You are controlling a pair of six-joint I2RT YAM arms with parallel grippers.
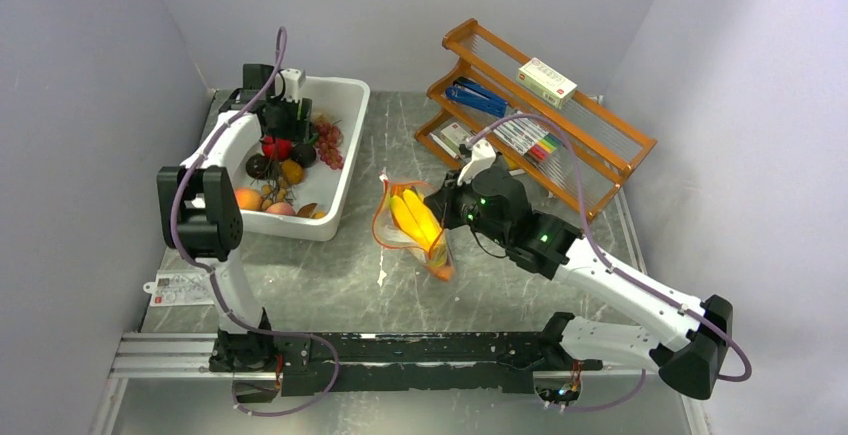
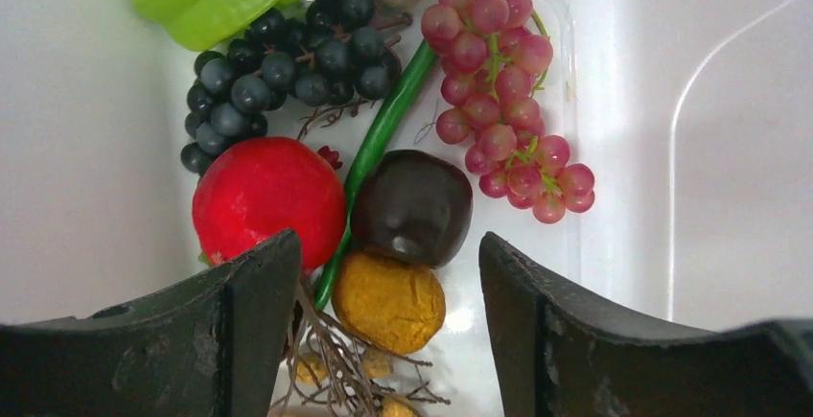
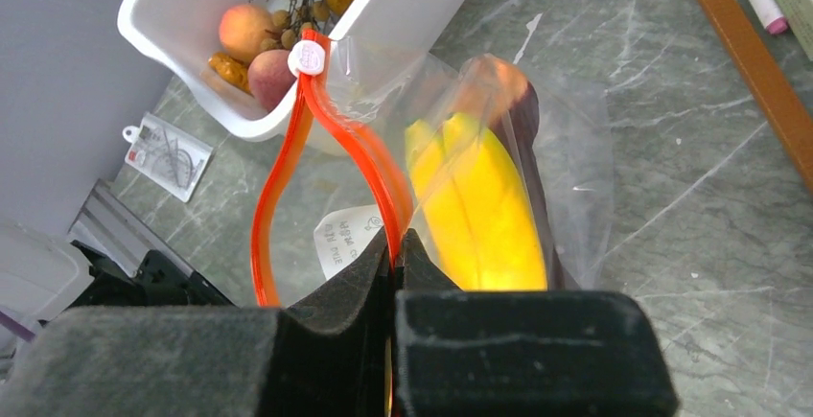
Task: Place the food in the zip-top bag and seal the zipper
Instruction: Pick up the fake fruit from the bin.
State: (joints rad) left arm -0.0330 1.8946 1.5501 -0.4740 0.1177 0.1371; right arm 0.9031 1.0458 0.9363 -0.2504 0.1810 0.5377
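the left pincer (image 2: 383,249) hangs in the white bin (image 1: 352,145), jaws half apart and empty, the dark brown fruit (image 2: 412,206) straight ahead between them. to its right the right pincer (image 3: 395,244) is clamped on the zipper (image 3: 273,177) of the zip-top bag (image 3: 575,177), mouth gaping toward the bin.

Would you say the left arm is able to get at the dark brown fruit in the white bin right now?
Probably yes: its open fingers hang right above the dark brown fruit, though the red fruit crowds one side.
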